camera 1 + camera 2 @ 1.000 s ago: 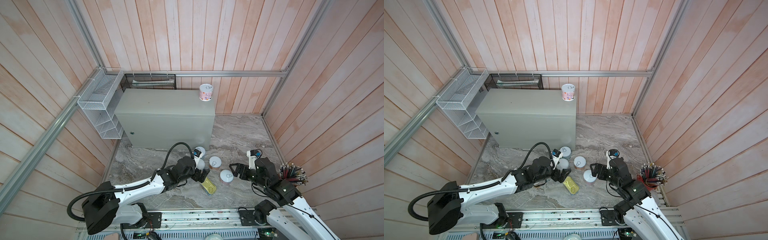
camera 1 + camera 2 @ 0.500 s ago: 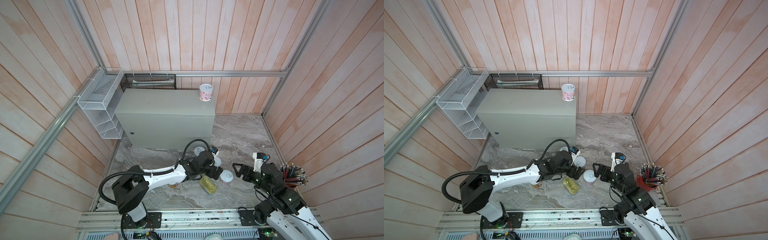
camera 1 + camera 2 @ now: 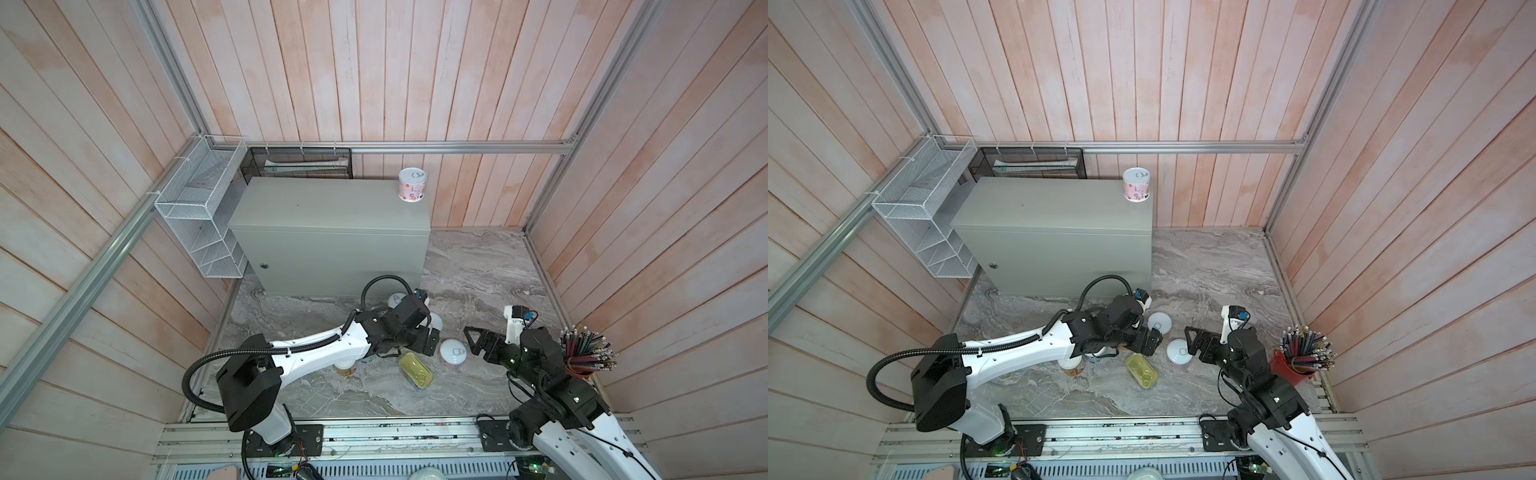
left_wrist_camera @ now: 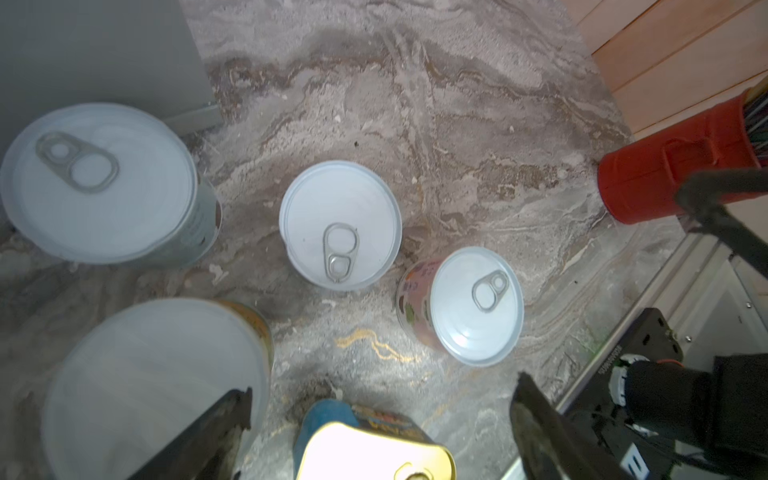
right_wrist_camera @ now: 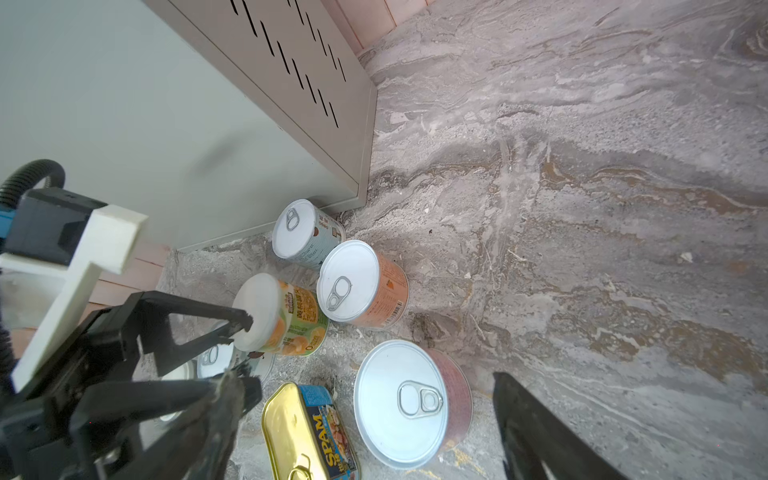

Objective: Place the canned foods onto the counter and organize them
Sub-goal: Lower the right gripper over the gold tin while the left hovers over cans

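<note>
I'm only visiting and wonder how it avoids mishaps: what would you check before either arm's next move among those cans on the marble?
1. The left gripper is open and empty: ok.
2. The right gripper is open and empty: ok.
3. The reddish-labelled can stands upright just ahead of the right gripper: ok.
4. The counter has free room; only a pink can stands at its far right corner: ok.
5. Clearance between the two grippers: not ok, both crowd the same cans.
6. The right arm clear of the red pencil cup: cannot tell.
</note>
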`<state>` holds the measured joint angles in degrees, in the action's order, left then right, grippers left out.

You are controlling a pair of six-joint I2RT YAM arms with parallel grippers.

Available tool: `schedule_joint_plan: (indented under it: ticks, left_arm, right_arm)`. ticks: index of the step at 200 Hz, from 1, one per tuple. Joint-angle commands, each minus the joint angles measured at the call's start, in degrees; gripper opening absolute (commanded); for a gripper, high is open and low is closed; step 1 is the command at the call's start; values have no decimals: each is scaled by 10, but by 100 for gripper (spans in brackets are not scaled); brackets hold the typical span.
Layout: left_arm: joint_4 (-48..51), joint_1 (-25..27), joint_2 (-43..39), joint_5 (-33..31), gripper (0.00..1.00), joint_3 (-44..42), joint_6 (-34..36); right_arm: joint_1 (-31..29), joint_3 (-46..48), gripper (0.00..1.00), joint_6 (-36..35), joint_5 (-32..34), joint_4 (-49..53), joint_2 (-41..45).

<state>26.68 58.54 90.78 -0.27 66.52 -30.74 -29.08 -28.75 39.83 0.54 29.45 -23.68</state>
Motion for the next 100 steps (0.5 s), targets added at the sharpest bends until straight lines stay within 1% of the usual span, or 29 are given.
schedule_joint_plan:
  ticks: [1, 26, 46, 68, 84, 100]
  left_arm:
    - [75, 3, -25, 17, 100, -8, -40]
    - [68, 3, -40, 55, 100, -34, -64]
    - [39, 3, -36, 98, 100, -54, -78]
    - [29, 0, -37, 104, 100, -65, -93]
    - [19, -7, -54, 110, 100, -79, -103]
    - [-3, -23, -82, 115, 100, -102, -117]
  right_arm:
    - [-2, 7, 94, -38, -22, -34, -15]
    - [-3, 9, 94, -52, -25, -39, -34]
    - [-4, 13, 93, -65, -58, -59, -46]
    - [-15, 13, 91, -74, -77, -64, -57]
    - [-32, 21, 89, -58, -71, -66, -49]
    - [-64, 33, 87, -43, -59, -67, -36]
